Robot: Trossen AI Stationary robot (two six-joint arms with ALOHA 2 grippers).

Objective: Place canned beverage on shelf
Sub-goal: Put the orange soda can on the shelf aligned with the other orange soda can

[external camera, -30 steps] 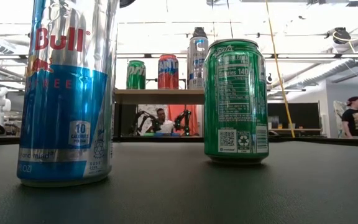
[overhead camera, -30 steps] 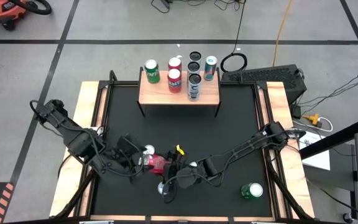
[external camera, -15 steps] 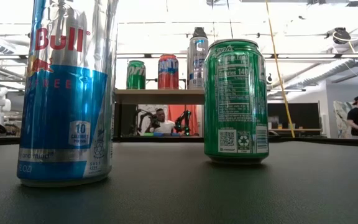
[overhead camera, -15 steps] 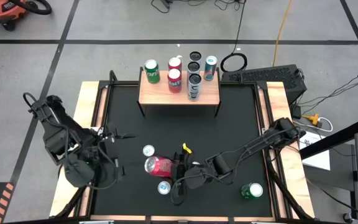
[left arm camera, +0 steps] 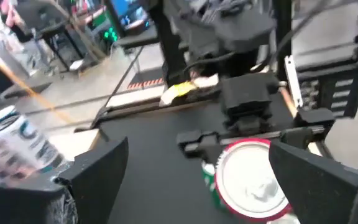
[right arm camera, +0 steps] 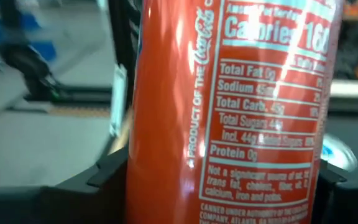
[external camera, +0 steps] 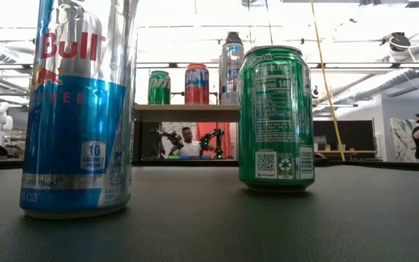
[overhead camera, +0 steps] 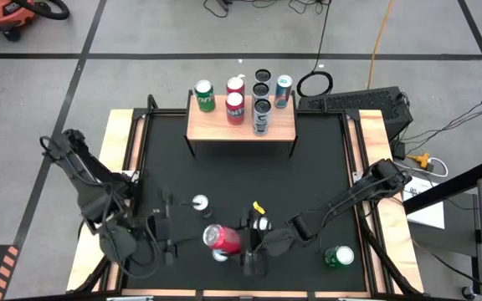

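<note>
A: Right gripper (overhead camera: 239, 242)?
B: Clamped on a red Coca-Cola can (overhead camera: 223, 239), low at 6 o'clock on the black table (overhead camera: 316, 176). Label fills the right wrist view; fingers visible either side of the can there.
A: Left gripper (overhead camera: 162, 227)?
B: Spread wide, empty, at 9 o'clock of that can, just apart.
A: Hard to read?
B: Blue-topped can (overhead camera: 218, 254) mostly covered beneath the red one.
A: Open room?
B: Bare table mid-way toward 12; green Sprite can (overhead camera: 338, 257) near the 5 o'clock corner, silver-topped can (overhead camera: 199, 202) at 9.
A: Shelf (overhead camera: 224, 127)?
B: At 12 o'clock, carrying seven upright cans; front strip free.
</note>
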